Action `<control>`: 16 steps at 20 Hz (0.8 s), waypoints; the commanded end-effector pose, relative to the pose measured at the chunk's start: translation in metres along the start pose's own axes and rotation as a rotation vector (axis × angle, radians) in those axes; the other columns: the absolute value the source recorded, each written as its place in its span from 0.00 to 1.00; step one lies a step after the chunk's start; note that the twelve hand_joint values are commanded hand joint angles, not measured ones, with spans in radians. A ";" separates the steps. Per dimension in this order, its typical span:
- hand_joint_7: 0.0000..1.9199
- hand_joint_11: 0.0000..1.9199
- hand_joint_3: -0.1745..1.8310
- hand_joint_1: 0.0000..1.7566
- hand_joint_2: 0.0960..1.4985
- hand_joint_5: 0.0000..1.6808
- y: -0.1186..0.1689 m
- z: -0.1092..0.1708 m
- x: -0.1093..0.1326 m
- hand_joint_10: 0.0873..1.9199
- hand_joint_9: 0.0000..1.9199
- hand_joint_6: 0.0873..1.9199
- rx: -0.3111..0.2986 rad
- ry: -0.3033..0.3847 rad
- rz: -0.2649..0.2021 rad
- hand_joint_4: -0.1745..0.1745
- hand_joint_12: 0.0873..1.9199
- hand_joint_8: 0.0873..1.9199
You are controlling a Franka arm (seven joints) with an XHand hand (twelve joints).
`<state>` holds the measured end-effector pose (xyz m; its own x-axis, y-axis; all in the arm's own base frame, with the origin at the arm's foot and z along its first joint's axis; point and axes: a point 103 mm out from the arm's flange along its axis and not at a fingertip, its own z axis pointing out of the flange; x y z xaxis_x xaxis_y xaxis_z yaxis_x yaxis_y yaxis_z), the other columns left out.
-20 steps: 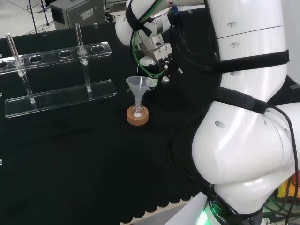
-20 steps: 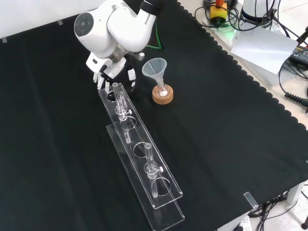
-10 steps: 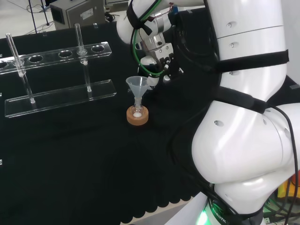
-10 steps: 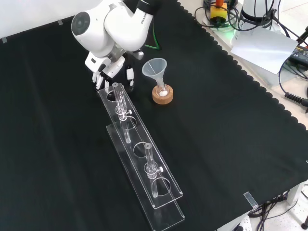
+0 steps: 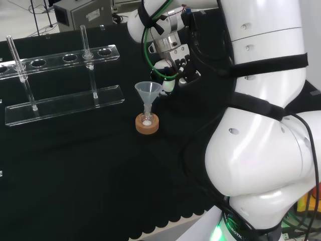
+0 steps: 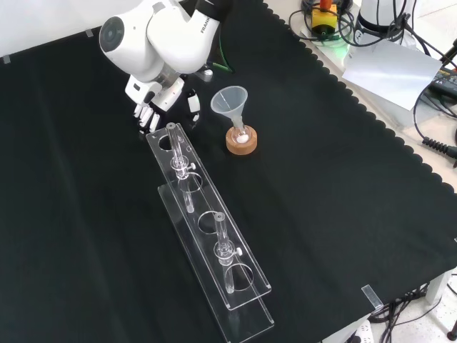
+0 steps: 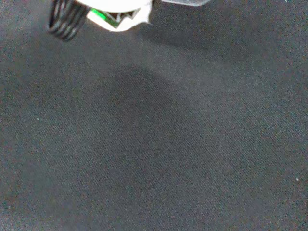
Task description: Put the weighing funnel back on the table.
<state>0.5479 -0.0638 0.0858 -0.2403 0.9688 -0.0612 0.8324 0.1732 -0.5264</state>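
Front view: the black and white robot hand (image 6: 153,100) hangs over the far part of the black cloth (image 6: 86,214), just left of the clear cone-shaped funnel (image 6: 230,100). The funnel stands mouth up with its stem in a small flask on a round cork ring (image 6: 241,142). The hand is at the far end of the clear acrylic rack (image 6: 246,289), which carries 2 upright glass tubes (image 6: 176,143). The hand is not closed on anything.

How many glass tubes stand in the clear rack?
2. In the front view, one tube stands at the rack's upper end, the other tube toward its lower end. Clear glass could hide another.
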 end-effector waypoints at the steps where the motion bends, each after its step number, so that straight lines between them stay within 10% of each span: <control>1: 0.00 0.08 0.43 0.54 0.37 0.19 -0.016 -0.005 -0.004 0.33 0.13 0.16 0.024 -0.011 0.050 0.35 0.70 0.29; 16: 0.02 0.07 0.42 0.53 0.37 0.20 -0.117 -0.065 -0.015 0.34 0.13 0.10 -0.133 -0.031 0.129 0.34 0.70 0.30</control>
